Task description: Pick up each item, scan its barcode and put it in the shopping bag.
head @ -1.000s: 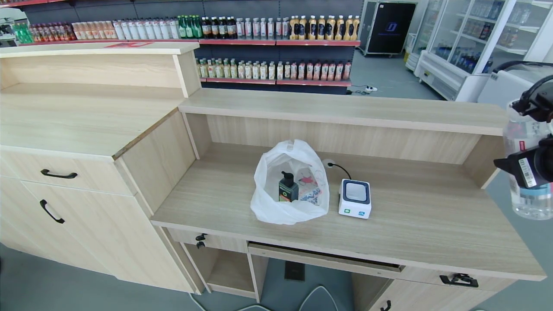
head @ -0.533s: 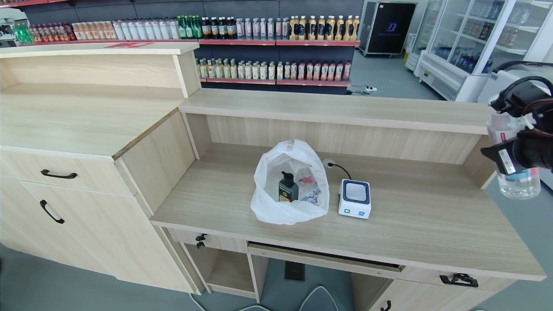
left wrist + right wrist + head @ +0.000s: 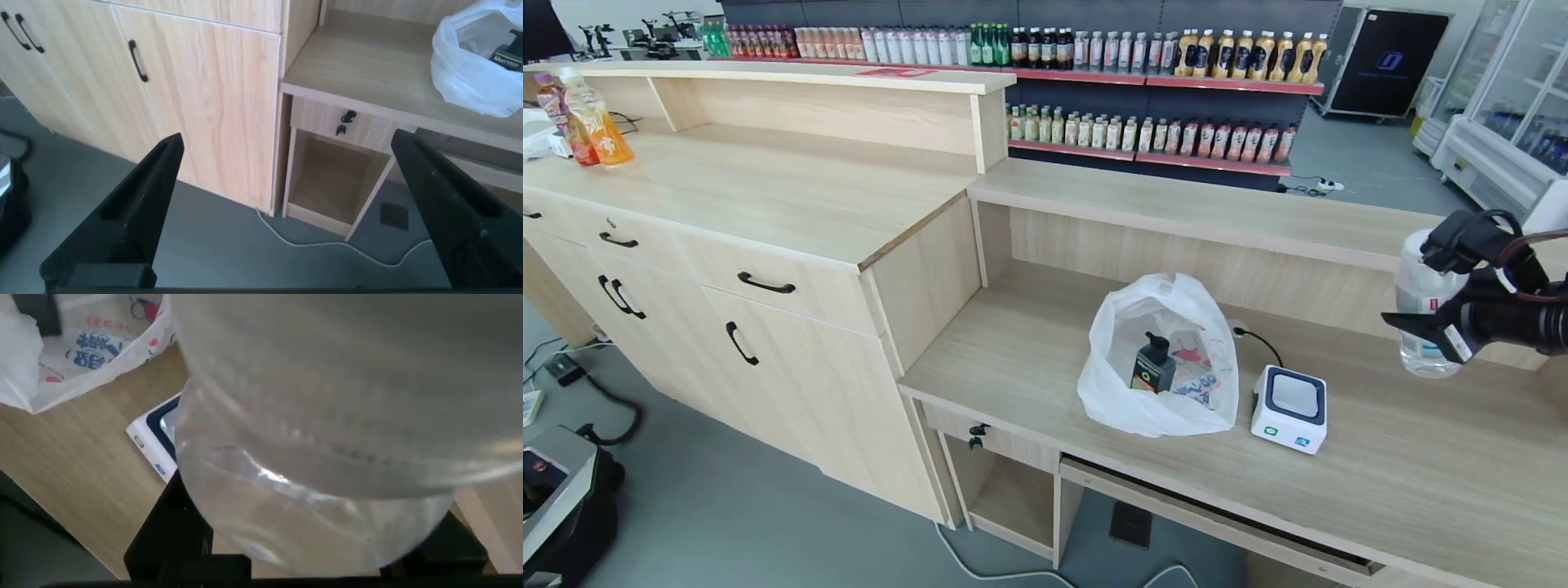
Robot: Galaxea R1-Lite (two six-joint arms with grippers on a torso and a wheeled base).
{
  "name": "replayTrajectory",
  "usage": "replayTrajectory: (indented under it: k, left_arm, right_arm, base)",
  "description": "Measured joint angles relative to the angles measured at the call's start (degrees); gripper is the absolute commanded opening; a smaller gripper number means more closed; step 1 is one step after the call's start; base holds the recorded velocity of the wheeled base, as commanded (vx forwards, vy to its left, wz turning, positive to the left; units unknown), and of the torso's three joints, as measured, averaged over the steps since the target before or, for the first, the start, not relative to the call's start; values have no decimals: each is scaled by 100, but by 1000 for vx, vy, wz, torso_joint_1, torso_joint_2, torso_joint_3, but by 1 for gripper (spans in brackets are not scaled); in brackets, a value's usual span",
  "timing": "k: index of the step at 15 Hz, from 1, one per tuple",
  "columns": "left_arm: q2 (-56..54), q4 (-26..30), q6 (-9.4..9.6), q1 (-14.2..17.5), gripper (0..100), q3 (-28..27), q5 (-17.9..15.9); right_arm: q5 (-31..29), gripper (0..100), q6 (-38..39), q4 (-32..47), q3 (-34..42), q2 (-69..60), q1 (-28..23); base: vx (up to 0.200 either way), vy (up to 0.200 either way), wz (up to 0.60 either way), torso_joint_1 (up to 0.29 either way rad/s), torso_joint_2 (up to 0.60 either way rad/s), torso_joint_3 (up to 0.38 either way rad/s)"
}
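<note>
Shop checkout, pale wood tabletop (image 3: 1421, 482), drink shelves (image 3: 1143, 131) behind. Right hand (image 3: 1431, 287) is clamped on a clear bottle (image 3: 1421, 359), one finger on each side of its body. The bottle is upright, held in the air over the right end of the tabletop, to the right of the scanner (image 3: 1290, 407) and apart from it. Right wrist view: bottle (image 3: 327, 457) close up, scanner (image 3: 159, 441) to the left of it. Left hand (image 3: 282, 220) is spread wide, holds nothing, hangs over the floor by the cabinet doors (image 3: 204, 90). White shopping bag (image 3: 1111, 384) stands open mid-tabletop, just left of the scanner, with a dark pump bottle (image 3: 1153, 367) and a printed packet (image 3: 1196, 384) inside. Two drink bottles (image 3: 592, 118) stand on the higher counter, far left.
</note>
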Motion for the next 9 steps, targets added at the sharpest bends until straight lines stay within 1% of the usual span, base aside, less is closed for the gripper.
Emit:
replayTrajectory:
  k: [1,2,3,6,8,9]
  left_arm:
    - [0,-2,0,9,100,0,-1]
    - [0,0,0,7,100,0,-1]
    - [0,-2,0,0,100,0,0]
    - [0,0,0,7,100,0,0]
    - [0,-2,0,2,100,0,-1]
    - [0,0,0,2,100,-2,-1]
  right_arm:
    - [400,0,-382,9,65,66,-167]
    - [603,0,-691,-5,119,150,-338]
    - [764,0,-758,-196,146,218,-440]
    - [1364,0,-769,-881,210,563,-495]
    - [1837,0,-780,-1002,130,830,-413]
    - [1977,0,-800,-1026,85,942,-357]
  base:
    - [0,0,0,0,0,0]
    - [0,0,0,0,0,0]
    - [0,0,0,0,0,0]
    - [0,0,0,0,0,0]
    - [0,0,0,0,0,0]
    - [0,0,0,0,0,0]
